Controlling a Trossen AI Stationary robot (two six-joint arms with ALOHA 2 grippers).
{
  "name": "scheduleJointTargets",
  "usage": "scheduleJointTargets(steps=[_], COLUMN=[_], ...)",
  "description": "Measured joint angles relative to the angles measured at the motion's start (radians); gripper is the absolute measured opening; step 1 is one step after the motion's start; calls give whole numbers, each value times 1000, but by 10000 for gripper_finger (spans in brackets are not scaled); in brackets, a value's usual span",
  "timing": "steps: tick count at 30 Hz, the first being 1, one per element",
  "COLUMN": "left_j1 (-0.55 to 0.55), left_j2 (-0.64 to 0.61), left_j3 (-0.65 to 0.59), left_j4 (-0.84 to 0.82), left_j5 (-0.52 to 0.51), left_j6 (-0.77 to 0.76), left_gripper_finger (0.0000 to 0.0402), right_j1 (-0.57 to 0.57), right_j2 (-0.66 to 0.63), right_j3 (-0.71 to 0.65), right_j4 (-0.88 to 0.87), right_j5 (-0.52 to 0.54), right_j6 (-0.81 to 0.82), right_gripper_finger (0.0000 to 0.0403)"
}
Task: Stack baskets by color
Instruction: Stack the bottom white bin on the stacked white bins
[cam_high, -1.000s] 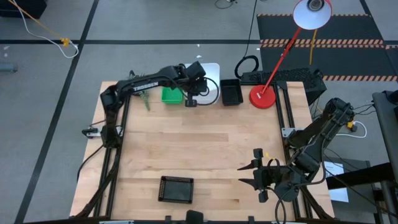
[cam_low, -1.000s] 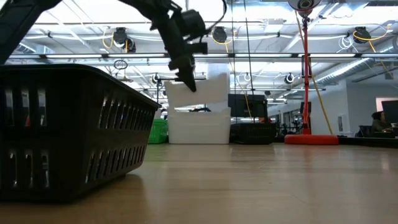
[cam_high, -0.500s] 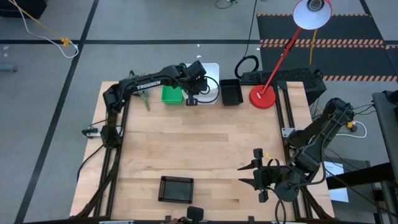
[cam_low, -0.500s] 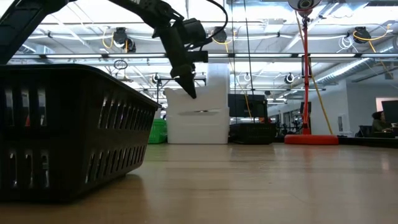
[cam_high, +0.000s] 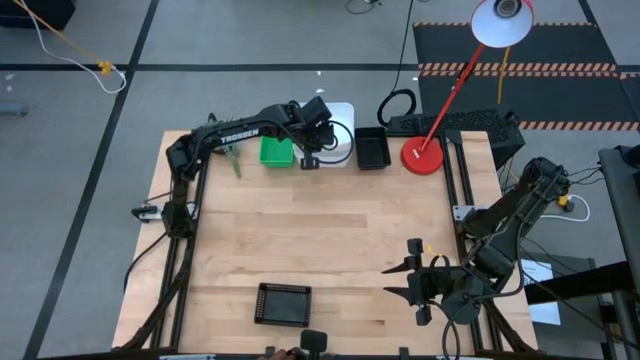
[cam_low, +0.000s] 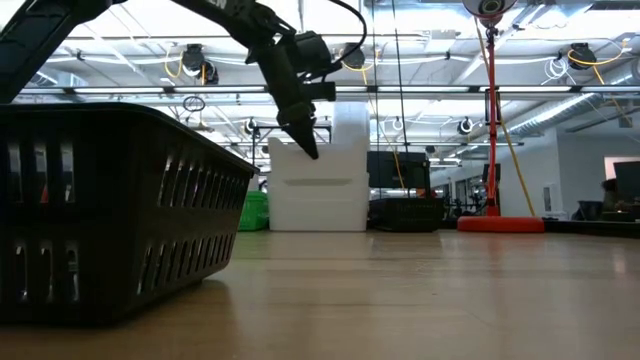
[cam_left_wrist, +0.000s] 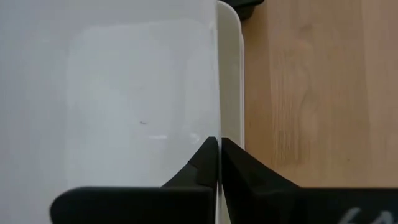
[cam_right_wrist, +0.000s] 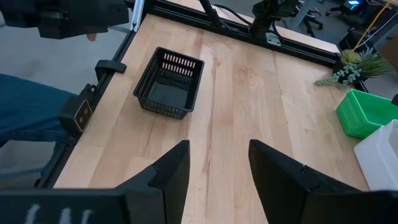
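Note:
Two white baskets stand nested at the table's far edge, the upper one (cam_low: 318, 160) inside the lower one (cam_low: 318, 206). My left gripper (cam_left_wrist: 217, 148) is shut on the upper white basket (cam_high: 343, 118) at about the middle of its near wall. A green basket (cam_high: 277, 152) stands to their left and a black basket (cam_high: 372, 147) to their right. A second black basket (cam_high: 283, 303) stands near the front edge. My right gripper (cam_high: 390, 281) hangs open above the table's near right part, with nothing between its fingers. My left gripper pinches the top edge of the upper white basket's near wall (cam_left_wrist: 217, 127), one finger inside the basket and one outside. The fingers slant down from the table's left and lie along the wall. The basket sits nested in the lower white basket.
A red lamp base (cam_high: 422, 155) with its slanting pole stands right of the far black basket. A small green plant (cam_right_wrist: 357, 65) lies left of the green basket. A person's blue-clad limb (cam_right_wrist: 25, 112) shows beside the table. Bare wood (cam_high: 320, 230) fills the middle.
My left gripper has gone down a little with the upper white basket. That basket was raised and tilted above the lower one. It has sunk into the lower one and now sits level.

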Motion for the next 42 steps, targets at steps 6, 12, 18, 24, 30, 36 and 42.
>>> scheduleJointTargets(steps=[6, 12, 18, 24, 30, 36, 42], left_j1=[2, 4, 4, -4, -6, -13, -64], left_j2=[0, 0, 0, 0, 0, 0, -2], left_j3=[0, 0, 0, 0, 0, 0, -50], left_j4=[1, 7, 37, 30, -3, -25, 35], left_j5=[1, 1, 1, 1, 3, 7, -94], left_j6=[-2, -5, -4, 9, 22, 21, 32], left_gripper_finger=[17, 51, 70, 70, 28, 9, 95], right_j1=[0, 0, 0, 0, 0, 0, 0], right_j2=[0, 0, 0, 0, 0, 0, 0], right_j3=[0, 0, 0, 0, 0, 0, 0], right_j4=[0, 0, 0, 0, 0, 0, 0], right_j5=[0, 0, 0, 0, 0, 0, 0], right_j6=[-1, 1, 1, 0, -1, -1, 1], right_gripper_finger=[157, 157, 157, 157, 157, 157, 157])
